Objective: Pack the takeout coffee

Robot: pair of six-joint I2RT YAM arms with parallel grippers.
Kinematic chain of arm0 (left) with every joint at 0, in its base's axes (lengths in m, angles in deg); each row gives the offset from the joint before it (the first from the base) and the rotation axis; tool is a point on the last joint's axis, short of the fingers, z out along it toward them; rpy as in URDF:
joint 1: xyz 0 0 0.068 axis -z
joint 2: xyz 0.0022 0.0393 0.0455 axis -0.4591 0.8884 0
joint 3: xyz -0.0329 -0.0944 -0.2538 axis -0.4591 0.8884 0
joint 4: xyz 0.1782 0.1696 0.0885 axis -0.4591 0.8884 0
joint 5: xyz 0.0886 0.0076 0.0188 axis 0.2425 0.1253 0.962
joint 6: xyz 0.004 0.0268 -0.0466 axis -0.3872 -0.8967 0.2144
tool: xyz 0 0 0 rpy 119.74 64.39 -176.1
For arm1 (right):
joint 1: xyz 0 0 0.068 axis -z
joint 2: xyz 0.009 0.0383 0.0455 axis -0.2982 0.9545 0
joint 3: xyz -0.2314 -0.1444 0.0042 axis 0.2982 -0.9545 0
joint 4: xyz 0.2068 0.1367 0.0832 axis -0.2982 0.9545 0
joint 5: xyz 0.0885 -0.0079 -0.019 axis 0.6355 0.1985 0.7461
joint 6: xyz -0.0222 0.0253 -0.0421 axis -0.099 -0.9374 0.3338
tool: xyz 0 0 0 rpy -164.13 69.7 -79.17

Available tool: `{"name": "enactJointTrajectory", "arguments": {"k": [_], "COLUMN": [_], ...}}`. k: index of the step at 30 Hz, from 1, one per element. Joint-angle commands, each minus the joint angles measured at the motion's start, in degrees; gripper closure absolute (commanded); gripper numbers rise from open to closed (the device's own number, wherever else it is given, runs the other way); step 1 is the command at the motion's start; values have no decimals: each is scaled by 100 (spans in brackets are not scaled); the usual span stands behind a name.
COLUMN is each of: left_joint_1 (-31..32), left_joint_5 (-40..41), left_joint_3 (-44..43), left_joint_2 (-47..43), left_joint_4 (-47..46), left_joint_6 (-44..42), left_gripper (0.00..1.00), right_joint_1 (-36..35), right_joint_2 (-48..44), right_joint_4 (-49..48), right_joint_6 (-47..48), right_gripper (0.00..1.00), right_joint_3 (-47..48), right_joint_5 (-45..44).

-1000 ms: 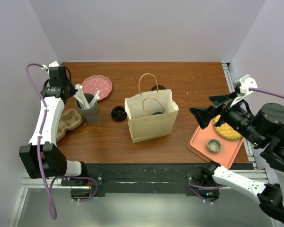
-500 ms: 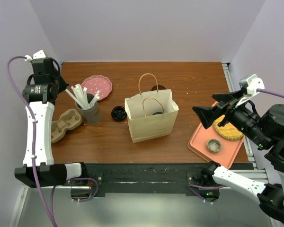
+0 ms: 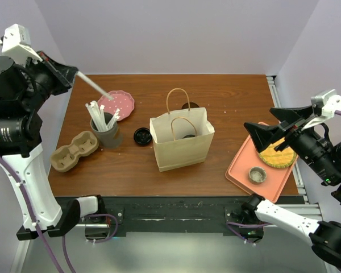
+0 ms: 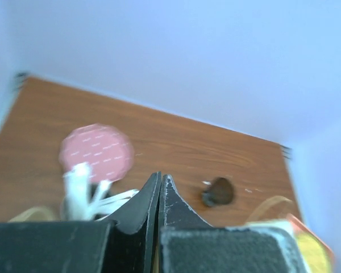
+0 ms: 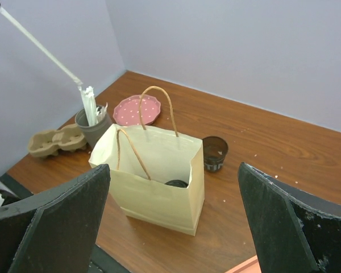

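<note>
The takeout coffee (image 3: 187, 136) sits inside the open paper bag (image 3: 182, 149) at the middle of the frame. Only its round black top shows, deep between the bag's walls; the rest of it is hidden. A second dark brown cup (image 5: 215, 153), open-topped, stands just behind the bag, and a flat black lid (image 3: 142, 135) lies on the table just left of it. Since a second ago the bag, the coffee and the lid have not moved, but the left arm has changed a great deal. It was low, with its gripper down by the grey cup (image 3: 109, 138) of white utensils. Now it is raised high into the upper left corner of the top view. The left gripper (image 3: 73, 73) is closed tight on a long white stick (image 3: 94, 85). The stick slants down and to the right, and its free end hangs over the pink plate (image 3: 122, 105), just above the utensils left in the cup. The left wrist view is blurred but shows the two jaws pressed together. The right arm has drifted a little rightward and upward in the frame. The right gripper (image 3: 259, 118) hangs over the left edge of the orange tray (image 3: 241, 170) with its jaws spread wide and nothing between them, pointing left toward the bag.
</note>
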Motion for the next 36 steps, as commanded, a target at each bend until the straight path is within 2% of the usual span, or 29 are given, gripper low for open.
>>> {"name": "enactJointTrajectory", "arguments": {"k": [1,2,8,13,14,17,20,25,30,32,33,34,36], "left_joint_1": [-35,-18,-9,394,839,1745,2283,2373,2399,2390,2390,2390,2390], "left_joint_5": [-2628,-3030,-3789,-3475,-3326,-2632,-2218,-2226,-2120,-2050,-2050,-2076,-2199], "left_joint_3": [358,446,964,2607,2818,3259,3540,3796,3804,3883,3971,4015,4112], "left_joint_2": [-54,-142,-414,-959,-1091,-1014,-952,-890,-802,-819,-820,-811,-785], "left_joint_4": [-1107,-1311,-2673,-3604,-3694,-3678,-3607,-3607,-3116,-3045,-3027,-3027,-2992], "left_joint_6": [571,704,1626,1873,1883,1699,1487,1365,1013,925,907,898,907], "left_gripper": [100,100,100,100,100,100,100,100,100,96,90,75,63], "right_joint_1": [14,5,5,5,5,5,5,5,5,14,14,5,5], "right_joint_2": [-76,-93,-137,-207,-216,-216,-199,-278,-392,-401,-410,-401,-383], "right_joint_4": [-30,-39,23,5,-12,-48,-83,-39,31,84,102,163,259], "right_joint_6": [149,167,140,149,167,149,123,9,-79,-132,-158,-237,-351], "right_gripper": [1,1,1,1,1,1,1,1,1,1,1,1,1], "right_joint_3": [228,228,255,123,105,70,44,-53,-115,-150,-167,-202,-229], "right_joint_5": [-295,-295,-357,-365,-339,-295,-295,-313,-427,-514,-567,-594,-673]}}
